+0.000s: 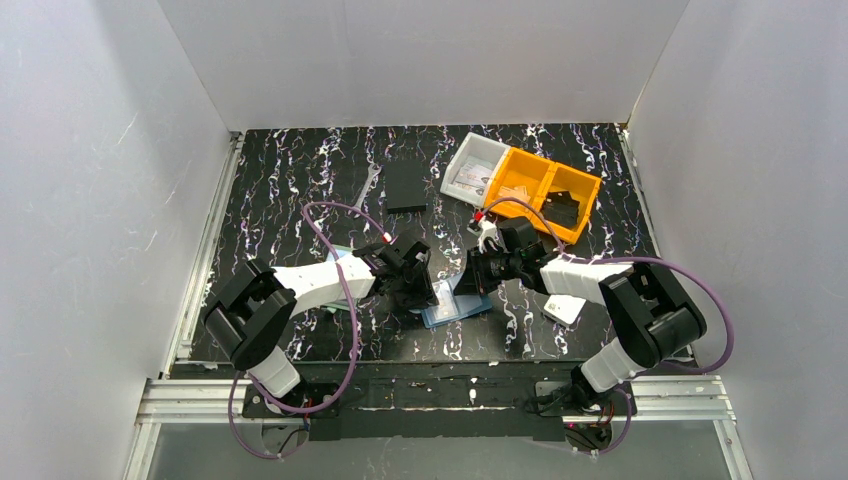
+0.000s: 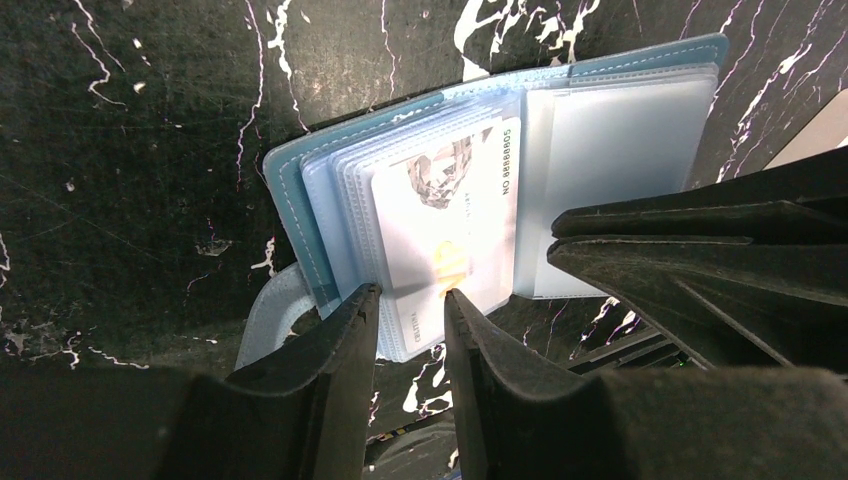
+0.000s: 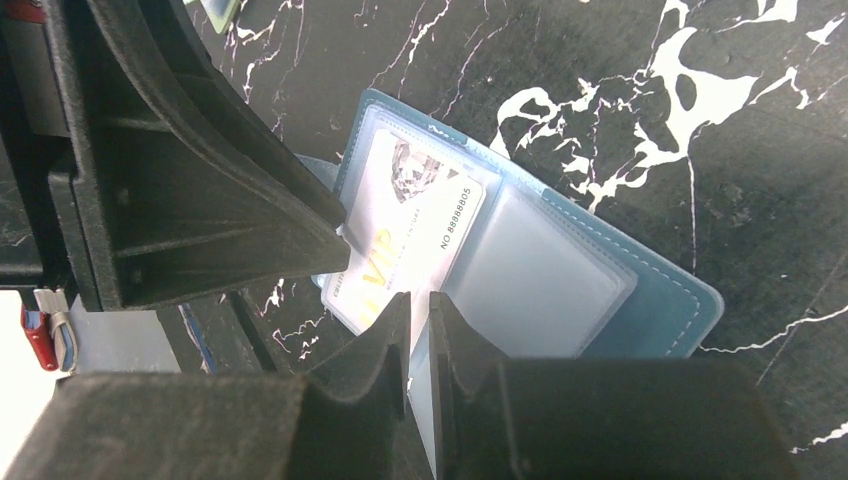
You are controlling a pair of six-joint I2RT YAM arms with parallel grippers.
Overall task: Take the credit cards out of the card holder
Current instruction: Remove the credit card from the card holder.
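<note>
Left wrist view. INSPECTOR: How do the jaws stand?

ASSISTANT: The left gripper (image 2: 410,300) has its jaws slightly apart and pinches nothing. The near edge of a credit card (image 2: 450,210) shows face-up in the gap. The card is pale, with a printed number along one side. It sits in the left-hand clear pocket of the card holder (image 2: 620,140).

INSPECTOR: And the other arm?

ASSISTANT: On the right wrist view, the right gripper (image 3: 420,305) has its jaws drawn almost together. A strip of pale plastic runs through the slit. They appear closed on the edge of the holder's clear pocket leaves, just beside the card. The tip of one left finger meets the card's edge on the far side.

INSPECTOR: Position of the holder?

ASSISTANT: It lies open and flat on the black marbled tabletop (image 2: 120,150), between the two grippers at near centre. The right-hand pocket facing up shows no card. An orange bin (image 1: 555,190) and a flat black rectangle (image 1: 405,185) stand well apart, towards the back.
</note>
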